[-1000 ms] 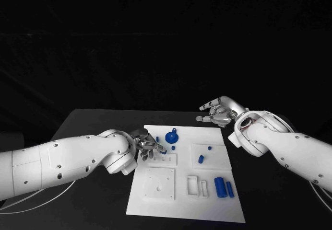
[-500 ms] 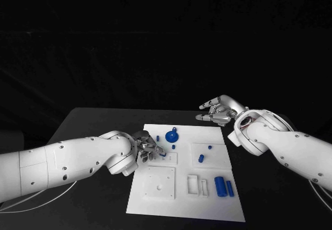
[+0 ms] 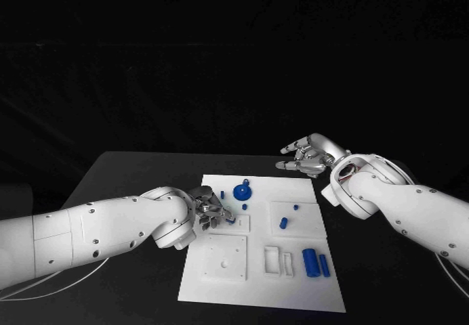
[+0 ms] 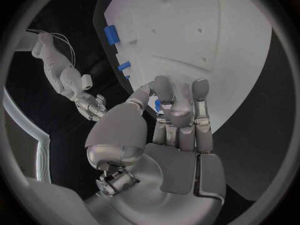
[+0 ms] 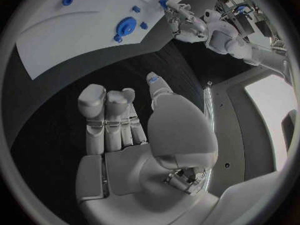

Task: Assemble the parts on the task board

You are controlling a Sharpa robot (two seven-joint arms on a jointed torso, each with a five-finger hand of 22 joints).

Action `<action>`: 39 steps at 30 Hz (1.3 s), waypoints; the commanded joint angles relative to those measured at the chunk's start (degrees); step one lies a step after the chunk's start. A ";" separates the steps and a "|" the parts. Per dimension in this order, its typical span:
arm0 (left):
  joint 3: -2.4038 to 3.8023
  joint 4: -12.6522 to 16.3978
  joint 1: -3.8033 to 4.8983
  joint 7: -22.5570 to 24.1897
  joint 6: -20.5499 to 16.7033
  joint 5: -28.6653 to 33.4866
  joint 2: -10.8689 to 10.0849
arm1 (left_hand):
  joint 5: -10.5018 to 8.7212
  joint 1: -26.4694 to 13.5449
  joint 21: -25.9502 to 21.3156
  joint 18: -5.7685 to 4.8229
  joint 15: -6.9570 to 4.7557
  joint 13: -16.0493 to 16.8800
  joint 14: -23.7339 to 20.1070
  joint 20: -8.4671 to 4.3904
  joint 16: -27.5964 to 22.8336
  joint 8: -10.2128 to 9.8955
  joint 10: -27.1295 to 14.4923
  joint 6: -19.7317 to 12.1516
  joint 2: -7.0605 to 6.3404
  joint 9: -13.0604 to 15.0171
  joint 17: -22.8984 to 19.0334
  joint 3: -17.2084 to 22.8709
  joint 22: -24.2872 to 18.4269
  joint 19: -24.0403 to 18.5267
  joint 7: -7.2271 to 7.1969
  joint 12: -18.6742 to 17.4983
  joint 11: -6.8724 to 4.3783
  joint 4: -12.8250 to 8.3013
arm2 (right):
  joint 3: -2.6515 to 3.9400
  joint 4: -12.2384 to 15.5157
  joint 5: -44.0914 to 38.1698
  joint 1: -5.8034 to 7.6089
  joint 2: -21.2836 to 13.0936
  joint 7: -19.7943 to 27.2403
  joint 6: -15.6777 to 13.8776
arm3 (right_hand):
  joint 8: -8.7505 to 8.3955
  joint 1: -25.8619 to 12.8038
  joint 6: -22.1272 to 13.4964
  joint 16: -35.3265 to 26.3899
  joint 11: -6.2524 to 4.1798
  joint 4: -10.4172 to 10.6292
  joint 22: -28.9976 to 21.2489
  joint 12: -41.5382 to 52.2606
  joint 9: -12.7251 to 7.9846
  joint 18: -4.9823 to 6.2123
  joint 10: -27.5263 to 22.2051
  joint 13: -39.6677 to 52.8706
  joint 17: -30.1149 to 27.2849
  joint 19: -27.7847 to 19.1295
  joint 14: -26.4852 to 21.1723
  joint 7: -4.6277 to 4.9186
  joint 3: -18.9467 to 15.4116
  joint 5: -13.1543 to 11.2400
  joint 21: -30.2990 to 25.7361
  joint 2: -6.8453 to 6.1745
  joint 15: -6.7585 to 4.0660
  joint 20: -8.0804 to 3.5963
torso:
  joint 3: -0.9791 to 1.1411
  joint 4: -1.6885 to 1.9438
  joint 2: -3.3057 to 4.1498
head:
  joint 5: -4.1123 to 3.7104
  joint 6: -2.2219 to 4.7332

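While two long blue parts (image 3: pixel 314 263) lie at the near right of the task board (image 3: pixel 262 298), the left hand (image 3: pixel 208 208) pinches a small blue part (image 4: pixel 158 105) over its left side. Beyond the fingertips sits a blue gear (image 3: pixel 242 195); farther off, the right hand (image 3: pixel 311 156) hovers off the far right corner, fingers curled on nothing.

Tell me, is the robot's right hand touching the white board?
Apart. In the head view the right hand hovers beyond the task board's far corner, with dark table between them.

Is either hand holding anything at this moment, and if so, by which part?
The left hand pinches a small blue part at its fingertips; the grip point is hidden. The right hand holds nothing.
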 commanded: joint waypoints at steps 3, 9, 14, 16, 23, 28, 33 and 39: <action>0.03 -0.02 -0.20 -0.04 0.06 -2.24 0.28 | 0.17 0.28 -0.20 -0.30 -1.08 0.01 -0.78 -0.03 0.08 0.27 0.76 10.22 0.60 14.16 -0.05 0.22 0.05 0.27 -6.22 0.13 -2.25 -0.21 | 0.03 0.19 0.09 0.01 0.03 0.61 0.09 | -0.09 -0.03 0.21 0.15 -0.24 -0.26 6.03 0.28 0.04 0.24 -0.24 -0.05 -0.05 0.20 -0.13 0.04 0.16 0.34 0.13 0.56 -0.21 -0.01 | 0.05 0.02 0.04 | -0.11 -0.12; 0.04 -0.11 -0.40 -0.48 0.23 -3.04 0.46 | 0.17 0.26 -5.74 -0.52 -1.11 0.01 -0.78 -0.06 0.19 0.30 0.73 10.29 0.66 14.19 -0.09 0.28 6.26 2.41 -6.25 0.13 -2.30 -0.33 | 0.03 0.19 0.11 0.01 0.06 0.64 0.13 | -0.09 -0.03 0.21 0.15 -0.24 -0.26 6.03 0.28 0.04 0.24 -0.24 -0.05 -0.05 0.20 -0.13 0.04 0.16 0.34 0.13 0.56 -0.21 -0.01 | 0.04 0.02 0.02 | -0.11 -0.19; 0.04 -0.22 -0.49 -0.90 0.14 -3.75 0.51 | 0.19 0.24 -5.99 -0.57 -1.14 0.03 -0.72 -0.10 0.24 0.31 0.73 10.29 0.65 14.20 -0.01 0.26 6.54 2.54 -6.26 0.20 -2.32 -0.31 | 0.03 0.16 0.17 0.01 0.07 0.67 0.13 | -0.07 -0.21 0.25 0.13 -0.24 -0.38 6.00 0.30 0.05 0.25 -0.28 -0.11 -0.10 0.17 -0.16 0.04 0.21 0.45 -0.04 0.59 -0.21 0.00 | 0.05 0.01 0.03 | -0.13 -0.18; 0.04 -0.25 -0.51 -1.01 0.21 -3.90 0.50 | 0.13 0.25 -6.76 -0.67 -1.15 0.05 -0.69 -0.14 0.36 0.35 0.73 10.31 0.67 14.26 0.11 0.25 7.47 2.87 -6.28 0.32 -2.33 -0.28 | 0.03 0.14 0.19 0.01 0.07 0.68 0.14 | -0.07 -0.21 0.25 0.13 -0.24 -0.38 6.00 0.30 0.05 0.25 -0.28 -0.11 -0.10 0.17 -0.16 0.04 0.21 0.45 -0.04 0.59 -0.21 0.00 | 0.08 -0.01 0.01 | -0.15 -0.19; 0.04 -0.42 -0.54 -1.35 0.71 -4.18 0.53 | 0.40 0.27 -8.21 -0.76 -1.15 0.42 -0.72 -0.13 0.77 0.37 0.71 10.64 0.41 14.07 0.53 0.13 9.23 3.40 -6.36 0.56 -2.36 -0.23 | 0.03 0.08 0.24 0.01 0.09 0.69 0.19 | -0.07 -0.21 0.25 0.13 -0.24 -0.38 6.00 0.30 0.05 0.25 -0.28 -0.11 -0.10 0.17 -0.16 0.04 0.21 0.45 -0.04 0.59 -0.21 0.00 | 0.07 0.03 0.02 | -0.17 -0.24; 0.04 -0.51 -0.54 -1.64 0.51 -4.70 0.56 | 0.52 0.28 -8.37 -0.79 -1.12 0.44 -0.71 -0.11 0.75 0.39 0.71 10.65 0.51 14.06 0.48 0.22 9.30 3.45 -6.35 0.55 -2.36 -0.23 | 0.03 0.07 0.27 0.01 0.12 0.69 0.18 | -0.07 -0.21 0.25 0.13 -0.24 -0.38 6.00 0.30 0.05 0.25 -0.28 -0.11 -0.10 0.17 -0.16 0.04 0.21 0.45 -0.04 0.59 -0.21 0.00 | 0.08 0.02 0.06 | -0.21 -0.18; 0.04 -0.56 -0.54 -1.82 0.46 -4.95 0.57 | 0.66 0.21 -8.56 -0.82 -1.10 0.49 -0.69 -0.08 0.83 0.44 0.72 10.67 0.61 14.07 0.57 0.35 9.39 3.53 -6.36 0.61 -2.37 -0.30 | 0.03 0.05 0.28 0.01 0.15 0.71 0.18 | -0.07 -0.21 0.25 0.13 -0.24 -0.38 6.00 0.30 0.05 0.25 -0.28 -0.11 -0.10 0.17 -0.16 0.04 0.21 0.45 -0.04 0.59 -0.21 0.00 | 0.05 0.05 0.01 | -0.21 -0.19; 0.05 -0.55 -0.54 -2.07 0.99 -5.01 0.57 | 0.72 0.10 -8.68 -0.84 -1.08 0.54 -0.68 -0.07 0.92 0.48 0.70 10.69 0.63 14.10 0.68 0.42 9.43 3.56 -6.36 0.65 -2.36 -0.36 | 0.03 0.02 0.32 0.01 0.18 0.73 0.19 | -0.07 -0.21 0.25 0.13 -0.24 -0.38 6.00 0.30 0.05 0.25 -0.28 -0.11 -0.10 0.17 -0.16 0.04 0.21 0.45 -0.04 0.59 -0.21 0.00 | 0.05 0.04 0.04 | -0.25 -0.21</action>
